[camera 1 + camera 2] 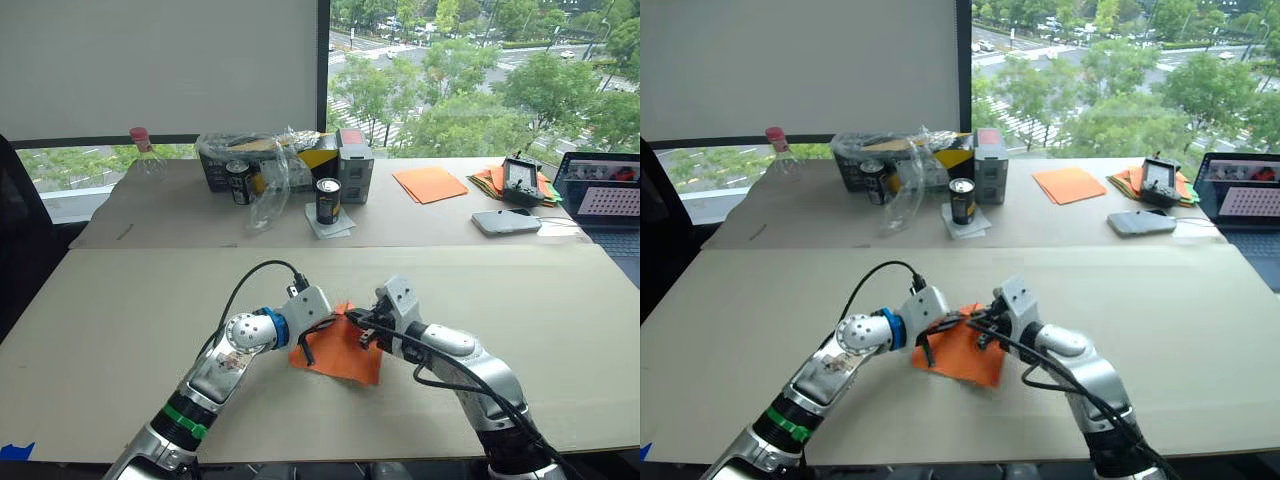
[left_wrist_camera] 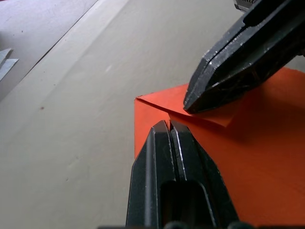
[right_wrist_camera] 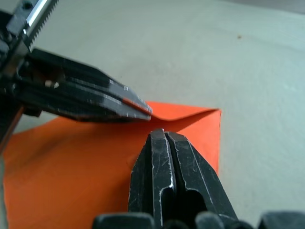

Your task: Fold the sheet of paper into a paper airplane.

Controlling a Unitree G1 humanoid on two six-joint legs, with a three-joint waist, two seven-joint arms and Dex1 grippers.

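Two grippers — left gripper (image 2: 169, 125) and right gripper (image 3: 164, 134), fingers pressed together — press on the sheet of paper (image 1: 340, 352) on the counter (image 1: 120, 330).

The sheet (image 1: 340, 357) lies on the near table (image 1: 120, 320), well in from its front edge, about midway along. The left gripper (image 2: 168, 125) meets it from the left, the right gripper (image 3: 163, 134) from the right, tips close together over its far corner. Cans (image 1: 328, 201), a bottle (image 1: 146, 155) and paper stacks (image 1: 430, 184) stand on the far table.
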